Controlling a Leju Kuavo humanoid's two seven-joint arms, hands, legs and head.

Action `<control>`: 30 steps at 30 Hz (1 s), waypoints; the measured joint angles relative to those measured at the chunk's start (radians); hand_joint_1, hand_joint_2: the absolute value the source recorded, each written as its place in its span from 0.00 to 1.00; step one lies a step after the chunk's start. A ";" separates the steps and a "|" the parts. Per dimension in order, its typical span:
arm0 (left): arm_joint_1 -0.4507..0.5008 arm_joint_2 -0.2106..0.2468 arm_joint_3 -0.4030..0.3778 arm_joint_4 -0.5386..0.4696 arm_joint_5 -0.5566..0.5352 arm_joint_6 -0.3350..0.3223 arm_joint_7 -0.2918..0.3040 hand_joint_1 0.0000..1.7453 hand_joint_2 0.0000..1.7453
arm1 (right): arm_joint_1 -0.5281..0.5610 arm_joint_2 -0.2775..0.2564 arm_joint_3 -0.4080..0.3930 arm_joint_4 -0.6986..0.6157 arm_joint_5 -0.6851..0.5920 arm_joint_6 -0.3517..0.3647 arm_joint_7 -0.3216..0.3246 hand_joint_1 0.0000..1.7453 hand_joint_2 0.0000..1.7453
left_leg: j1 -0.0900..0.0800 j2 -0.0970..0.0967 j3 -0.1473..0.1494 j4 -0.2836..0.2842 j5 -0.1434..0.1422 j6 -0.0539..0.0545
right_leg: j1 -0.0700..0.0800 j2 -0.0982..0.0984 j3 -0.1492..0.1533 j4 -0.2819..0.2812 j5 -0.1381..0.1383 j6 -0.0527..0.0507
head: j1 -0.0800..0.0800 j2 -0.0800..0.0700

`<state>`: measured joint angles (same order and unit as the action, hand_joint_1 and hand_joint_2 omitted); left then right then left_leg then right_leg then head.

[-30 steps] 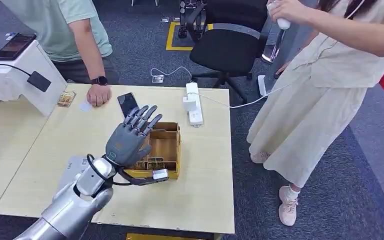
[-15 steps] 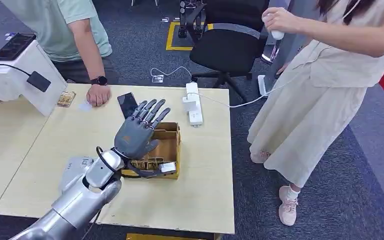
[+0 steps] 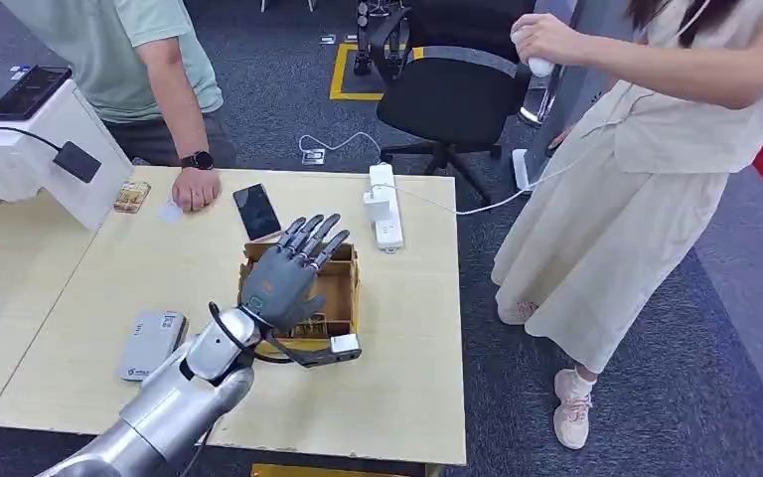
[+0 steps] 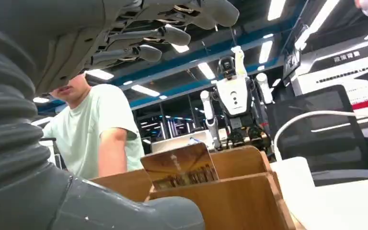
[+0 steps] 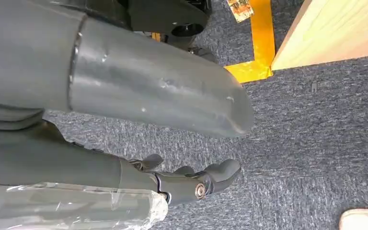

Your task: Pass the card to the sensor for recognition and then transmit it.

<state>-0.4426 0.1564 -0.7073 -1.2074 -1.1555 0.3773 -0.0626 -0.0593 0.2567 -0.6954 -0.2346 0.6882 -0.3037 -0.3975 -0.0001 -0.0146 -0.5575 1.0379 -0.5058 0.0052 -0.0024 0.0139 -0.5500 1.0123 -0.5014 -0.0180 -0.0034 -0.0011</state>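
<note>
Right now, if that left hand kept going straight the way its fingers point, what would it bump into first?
Probably the box's far wall, if the left hand is low enough; its fingers point over the box towards the power strip. Height is hard to judge, so it might pass above the wall.

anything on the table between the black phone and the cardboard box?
Head view: nothing. The near end of the black phone reaches right up to the far rim of the cardboard box. The left hand hovers over the box, fingers spread.
</note>
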 joint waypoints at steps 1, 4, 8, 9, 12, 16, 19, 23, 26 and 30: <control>0.000 -0.001 0.000 0.002 0.000 0.000 0.000 0.00 1.00 | 0.000 0.000 0.000 0.000 0.000 0.000 0.000 0.00 0.00 | 0.000 0.000 0.000 0.000 0.000 0.000 | 0.000 0.000 0.000 0.000 0.000 0.000 | 0.000 0.000; 0.001 -0.002 -0.001 0.009 0.003 0.000 0.000 0.00 1.00 | 0.000 0.000 0.000 0.000 0.000 0.000 0.000 0.00 0.00 | 0.000 0.000 0.000 0.000 0.000 0.000 | 0.000 0.000 0.000 0.000 0.000 0.000 | 0.000 0.000; 0.001 -0.002 -0.002 0.022 -0.012 0.010 0.001 0.00 1.00 | 0.000 0.000 0.002 0.000 0.000 0.000 0.000 0.00 0.00 | 0.000 0.000 0.000 0.000 0.000 0.000 | 0.000 0.000 0.000 0.000 0.000 0.000 | 0.000 0.000; -0.001 -0.002 -0.002 0.027 -0.020 0.012 0.001 0.00 1.00 | 0.001 0.000 0.003 0.000 0.002 0.000 0.000 0.00 0.00 | 0.000 0.000 0.000 0.000 0.000 0.000 | 0.000 0.000 0.000 0.000 0.000 0.000 | 0.000 0.000; -0.010 -0.002 -0.002 0.037 -0.034 0.014 0.001 0.00 1.00 | 0.001 0.000 0.007 0.000 0.003 0.001 0.002 0.00 0.00 | 0.000 0.000 0.000 0.000 0.000 0.000 | 0.000 0.000 0.000 0.000 0.000 0.000 | 0.000 0.000; -0.023 -0.002 -0.004 0.051 -0.038 0.015 0.001 0.00 1.00 | 0.002 0.000 0.010 0.001 0.003 0.001 0.008 0.00 0.00 | 0.000 0.000 0.000 0.000 0.000 0.000 | 0.000 0.000 0.000 0.000 0.000 0.000 | 0.000 0.000; -0.033 -0.001 -0.008 0.060 -0.045 0.018 0.001 0.00 1.00 | 0.002 0.000 0.012 0.001 0.003 0.001 0.009 0.00 0.00 | 0.000 0.000 0.000 0.000 0.000 0.000 | 0.000 0.000 0.000 0.000 0.000 0.000 | 0.000 0.000; -0.047 -0.001 -0.015 0.074 -0.052 0.021 0.001 0.00 1.00 | 0.002 0.000 0.016 0.002 0.003 0.001 0.009 0.00 0.00 | 0.000 0.000 0.000 0.000 0.000 0.000 | 0.000 0.000 0.000 0.000 0.000 0.000 | 0.000 0.000; -0.056 0.000 -0.016 0.083 -0.053 0.021 0.001 0.00 1.00 | 0.002 0.000 0.016 0.002 0.003 0.001 0.009 0.00 0.00 | 0.000 0.000 0.000 0.000 0.000 0.000 | 0.000 0.000 0.000 0.000 0.000 0.000 | 0.000 0.000; -0.066 0.006 -0.016 0.098 -0.053 0.021 0.001 0.00 1.00 | 0.004 0.000 0.017 0.003 0.003 0.001 0.009 0.00 0.00 | 0.000 0.000 0.000 0.000 0.000 0.000 | 0.000 0.000 0.000 0.000 0.000 0.000 | 0.000 0.000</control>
<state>-0.5086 0.1625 -0.7229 -1.1097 -1.2085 0.3983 -0.0618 -0.0557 0.2571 -0.6783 -0.2319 0.6908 -0.3025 -0.3883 0.0000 -0.0146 -0.5576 1.0379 -0.5058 0.0052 -0.0024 0.0139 -0.5501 1.0124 -0.5014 -0.0180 -0.0035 -0.0011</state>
